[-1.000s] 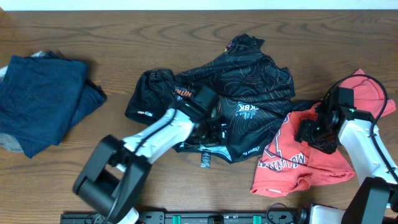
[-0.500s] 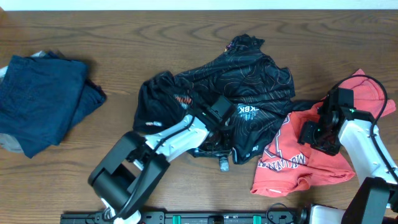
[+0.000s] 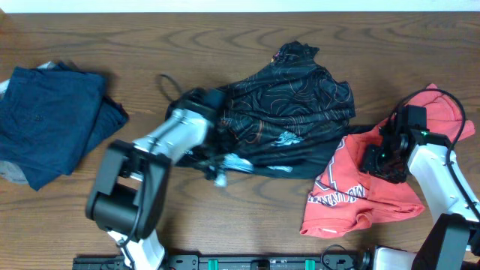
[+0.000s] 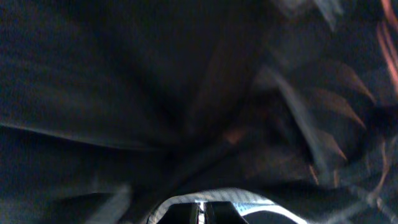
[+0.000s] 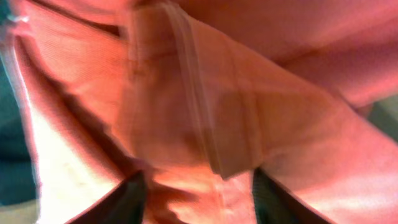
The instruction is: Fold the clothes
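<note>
As I look down from overhead, the table [image 3: 247, 45] fills the picture, dark brown wood running the whole width. On it, at the middle, lies the shirt [image 3: 292, 105]: black with thin orange contour lines, crumpled in a heap, its upper part bunched toward the far side and its lower edge drawn out flat to the left and right. A pale patch of print shows near its near edge.

At the far left, well apart from the shirt, I see a navy garment [image 3: 52, 120], roughly folded into a block. On the right lies a red T-shirt [image 3: 360, 199] with white print, rumpled, its left edge touching the shirt's right end.

My left arm reaches up from the near edge to the shirt's left end, and the left gripper [image 3: 219, 146] is buried in the black cloth there; this part of the overhead view is blurred. From the left wrist, black fabric [image 4: 124, 93] fills nearly everything, with creases running in toward the gripper [image 4: 203, 213], whose jaws are pressed together and pinching the shirt.

My right arm comes in from the near right corner, with the right gripper [image 3: 379, 161] down on the red T-shirt. From the right wrist, its fingers [image 5: 127, 199] stand spread, with a fold of red cloth [image 5: 249, 74] lying across the gap ahead of them. Whether they bite on it I cannot tell.
</note>
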Controlling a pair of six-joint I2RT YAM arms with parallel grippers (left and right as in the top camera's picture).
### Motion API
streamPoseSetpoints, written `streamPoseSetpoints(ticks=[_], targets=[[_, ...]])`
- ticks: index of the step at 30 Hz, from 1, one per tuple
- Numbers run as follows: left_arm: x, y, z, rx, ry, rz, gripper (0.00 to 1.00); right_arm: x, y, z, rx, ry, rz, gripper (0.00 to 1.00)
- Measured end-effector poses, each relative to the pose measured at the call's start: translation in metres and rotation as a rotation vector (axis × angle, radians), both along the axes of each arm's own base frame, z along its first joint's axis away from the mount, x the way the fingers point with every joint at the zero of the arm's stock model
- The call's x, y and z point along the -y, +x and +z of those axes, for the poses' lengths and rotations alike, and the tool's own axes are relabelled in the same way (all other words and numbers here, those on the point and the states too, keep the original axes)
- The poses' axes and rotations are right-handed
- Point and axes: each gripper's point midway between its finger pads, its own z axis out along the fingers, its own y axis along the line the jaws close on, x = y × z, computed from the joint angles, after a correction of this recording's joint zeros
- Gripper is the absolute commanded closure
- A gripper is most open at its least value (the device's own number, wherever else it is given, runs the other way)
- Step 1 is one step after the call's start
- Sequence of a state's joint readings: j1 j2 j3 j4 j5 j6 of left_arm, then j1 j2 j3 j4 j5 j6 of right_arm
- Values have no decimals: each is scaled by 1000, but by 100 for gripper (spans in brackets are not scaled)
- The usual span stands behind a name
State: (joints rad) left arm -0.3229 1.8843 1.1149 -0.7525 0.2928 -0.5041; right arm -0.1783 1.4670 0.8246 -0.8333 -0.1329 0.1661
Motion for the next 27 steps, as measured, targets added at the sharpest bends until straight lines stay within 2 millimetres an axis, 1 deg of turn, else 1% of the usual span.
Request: streamPoseSetpoints(ticks=[1,4,6,8,10,11,12,13,14,15,18,24,26,27], targets=[[-16,9,0,6,9,38,94,-4,1,1,7,23,12,38],[-47,21,0,17,15,101,94,-11,2,2,13,60,24,35],[-62,25,1,18,16,133,94,-13,2,2,16,75,28,34],[-72,27,1,20,12,154,94,-15,3,3,22,82,31,33],[-79,28,1,22,9,169,94,-15,5,3,30,84,34,33],[-81,29,1,23,8,174,94,-14,6,2,32,83,35,35],[-83,29,1,23,7,177,94,-14,7,1,30,81,34,39],[-85,29,1,24,7,178,94,-14,7,-1,25,80,35,46],[-86,30,1,25,7,176,94,-12,7,-5,13,71,31,56],[-86,30,1,26,6,174,94,-10,6,-10,-4,64,22,69],[-85,30,1,26,2,170,94,-4,3,-26,-61,37,-4,98],[-85,30,1,26,0,170,94,4,5,-31,-116,9,-136,99],[-85,30,1,27,-1,167,94,9,7,-32,-119,4,-192,97],[-85,30,1,27,-2,167,94,15,8,-32,-113,-8,-220,96]])
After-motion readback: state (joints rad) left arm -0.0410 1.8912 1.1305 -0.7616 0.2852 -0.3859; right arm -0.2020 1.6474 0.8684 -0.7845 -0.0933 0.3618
